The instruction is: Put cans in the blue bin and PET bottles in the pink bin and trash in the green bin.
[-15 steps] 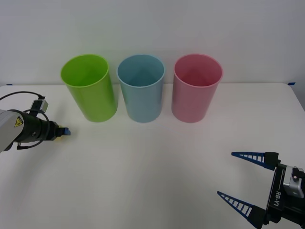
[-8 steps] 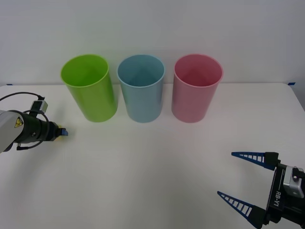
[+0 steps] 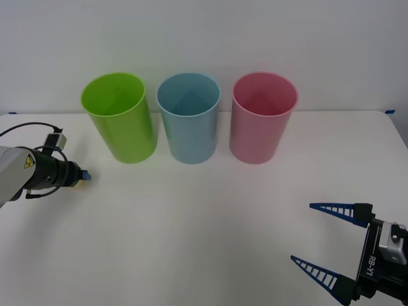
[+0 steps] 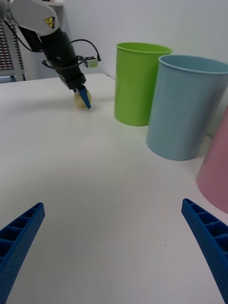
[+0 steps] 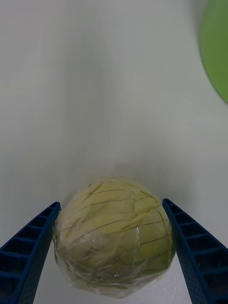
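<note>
Front view: three tall, smooth plastic bins stand in a row across the upper middle of the frame, the green bin [image 3: 119, 116] at left, the blue bin [image 3: 189, 116] in the centre and the pink bin [image 3: 263, 116] at right, close together on a white table [image 3: 191, 229]. A plain white wall fills the top. At the left edge, the left gripper [image 3: 85, 175] reaches in low over the table, below and left of the green bin; its arm carries a yellow warning triangle. At the lower right corner, the right gripper [image 3: 331, 242] sits with its blue ribbed fingers spread wide and nothing between them; "RB-Y1" is printed on its body.

Right wrist view: the trash [image 4: 80, 101], a small pale yellow ball, lies on the table in the upper left, between the left gripper's [image 4: 83, 98] fingertips. The green bin [image 4: 137, 83] and blue bin [image 4: 185, 107] stand in the upper right, with the pink bin [image 4: 217, 175] at the right edge.

Left wrist view: the trash [image 5: 114, 235] sits in the lower centre, a wrinkled yellow-beige wad crossed by thin dark lines under a clear glossy wrap. The blue fingers [image 5: 28, 251] stand at its two sides, closing around it on the table. The green bin [image 5: 216, 47] is in the upper right corner.
</note>
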`<state>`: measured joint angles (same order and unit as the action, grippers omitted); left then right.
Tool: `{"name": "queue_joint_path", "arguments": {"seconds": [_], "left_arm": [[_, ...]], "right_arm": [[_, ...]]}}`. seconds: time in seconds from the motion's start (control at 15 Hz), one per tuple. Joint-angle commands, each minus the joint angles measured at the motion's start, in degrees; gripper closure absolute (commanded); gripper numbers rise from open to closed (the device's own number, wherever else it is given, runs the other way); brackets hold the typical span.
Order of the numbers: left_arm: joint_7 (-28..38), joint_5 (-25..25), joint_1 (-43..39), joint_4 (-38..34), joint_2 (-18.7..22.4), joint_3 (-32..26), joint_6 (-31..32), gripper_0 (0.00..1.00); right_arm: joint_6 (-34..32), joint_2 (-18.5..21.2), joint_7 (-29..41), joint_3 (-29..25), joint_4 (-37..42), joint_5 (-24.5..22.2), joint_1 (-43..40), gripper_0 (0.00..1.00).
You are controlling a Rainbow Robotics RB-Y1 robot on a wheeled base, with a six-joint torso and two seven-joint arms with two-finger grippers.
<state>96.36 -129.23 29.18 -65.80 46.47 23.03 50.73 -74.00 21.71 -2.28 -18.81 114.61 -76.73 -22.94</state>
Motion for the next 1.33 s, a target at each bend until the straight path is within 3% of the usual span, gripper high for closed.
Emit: {"name": "queue_joint_path", "arguments": {"seconds": [0.07,0.13,0.27,0.33,0.67,0.93,1.2,1.33], "left_arm": [[-0.8,-0.1,0.0,0.1,0.0,0.0,0.0,0.31],[-1.2,0.0,0.0,0.1,0.0,0.0,-0.2,0.39],[-1.4,0.0,0.0,0.1,0.0,0.0,-0.9,0.88],[-1.5,-0.1,-0.1,0.4,0.0,0.0,-1.1,1.00],[-1.8,0.0,-0.1,0.4,0.2,0.0,-1.1,1.00],[-8.1,1.5,-0.5,0.5,0.6,-0.1,-1.1,1.00],[-23.8,15.6,-4.7,-0.9,5.5,-0.6,-4.8,1.00],[-32.4,22.9,-9.3,-2.9,7.4,-4.8,-4.6,1.00]], "right_arm": [[0.0,0.0,0.0,0.0,0.0,0.0,0.0,0.00],[0.0,0.0,0.0,0.0,0.0,0.0,0.0,0.00],[0.0,0.0,0.0,0.0,0.0,0.0,0.0,0.00],[0.0,0.0,0.0,0.0,0.0,0.0,0.0,0.00],[0.0,0.0,0.0,0.0,0.0,0.0,0.0,0.00],[0.0,0.0,0.0,0.0,0.0,0.0,0.0,0.00],[0.0,0.0,0.0,0.0,0.0,0.0,0.0,0.00],[0.0,0.0,0.0,0.0,0.0,0.0,0.0,0.00]]}}
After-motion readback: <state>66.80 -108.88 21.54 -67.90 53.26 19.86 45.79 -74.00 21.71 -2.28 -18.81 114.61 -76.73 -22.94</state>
